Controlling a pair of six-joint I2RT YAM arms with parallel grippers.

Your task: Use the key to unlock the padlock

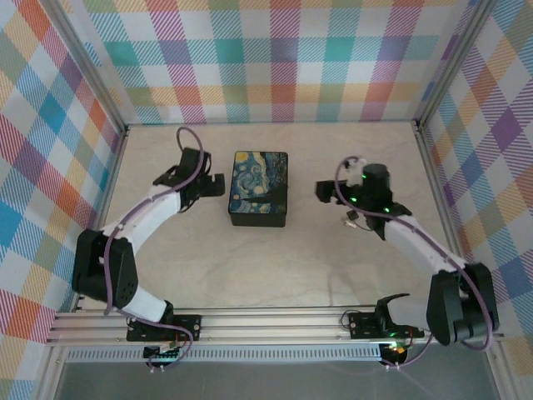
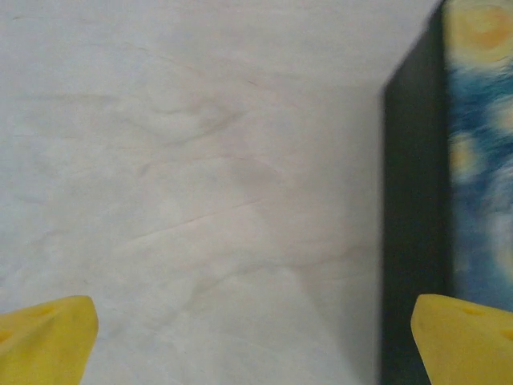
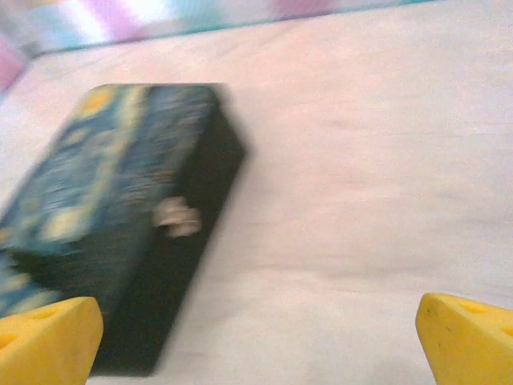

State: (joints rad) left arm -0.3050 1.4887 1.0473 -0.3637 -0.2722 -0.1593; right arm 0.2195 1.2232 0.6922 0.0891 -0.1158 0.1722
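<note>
Gaping empty, the left gripper (image 1: 218, 182) sits at 9 o'clock of the dark night-sky box (image 1: 259, 189) and the right gripper (image 1: 320, 192), equally wide and empty, at 3 o'clock, while farther on the small silvery padlock (image 3: 176, 216) clings to the box's black side wall facing the right gripper.

Padlock (image 3: 176, 216) on side wall of box (image 3: 96, 172)
</note>
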